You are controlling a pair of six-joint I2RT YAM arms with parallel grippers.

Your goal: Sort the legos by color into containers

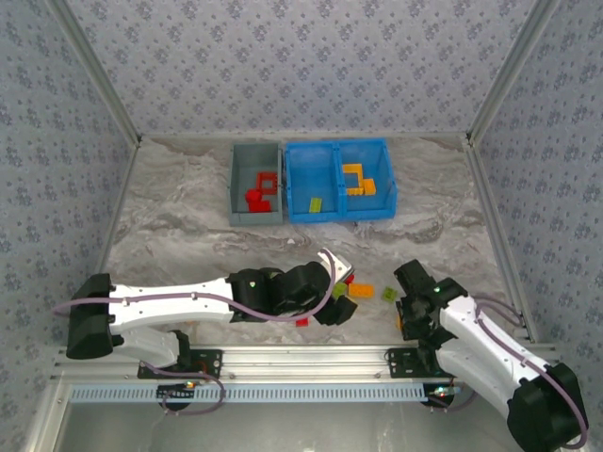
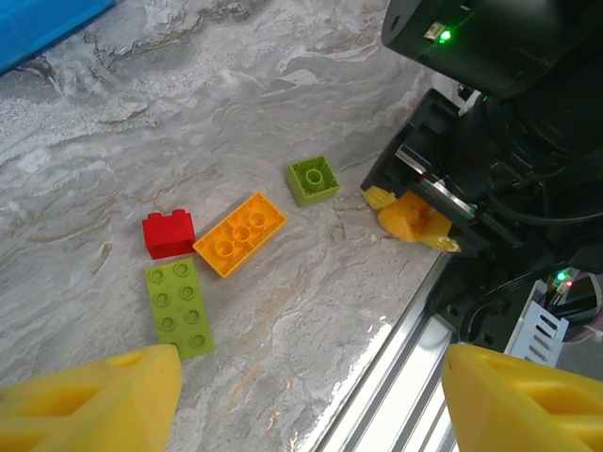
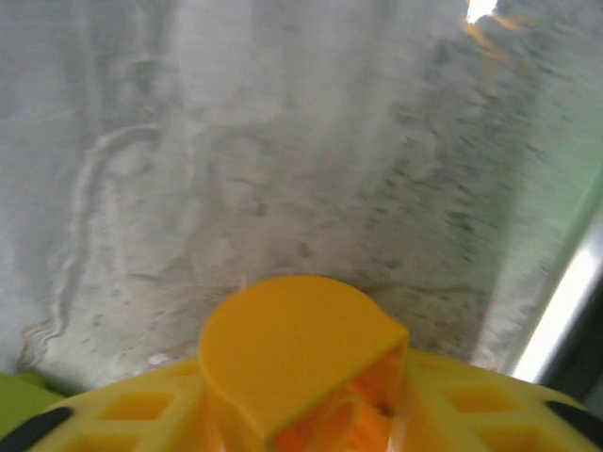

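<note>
Low over the table's front edge, my right gripper [image 3: 303,419] is shut on an orange lego [image 3: 292,339], also seen from the left wrist as the orange lego [image 2: 410,218]. My left gripper [image 2: 313,377] is open above bare table and holds nothing. Just ahead of it lie a red lego [image 2: 169,234], an orange two-by-four lego [image 2: 240,234], a lime long lego [image 2: 177,306] and a small lime lego [image 2: 313,179]. The grey bin [image 1: 235,188] holds red legos. The blue pair [image 1: 337,213] holds a lime lego on the left and orange legos on the right.
The metal rail [image 1: 283,358] runs along the near edge, under my right gripper. My right gripper [image 1: 408,315] and left gripper [image 1: 336,308] are close together. Patterned walls enclose the table on three sides.
</note>
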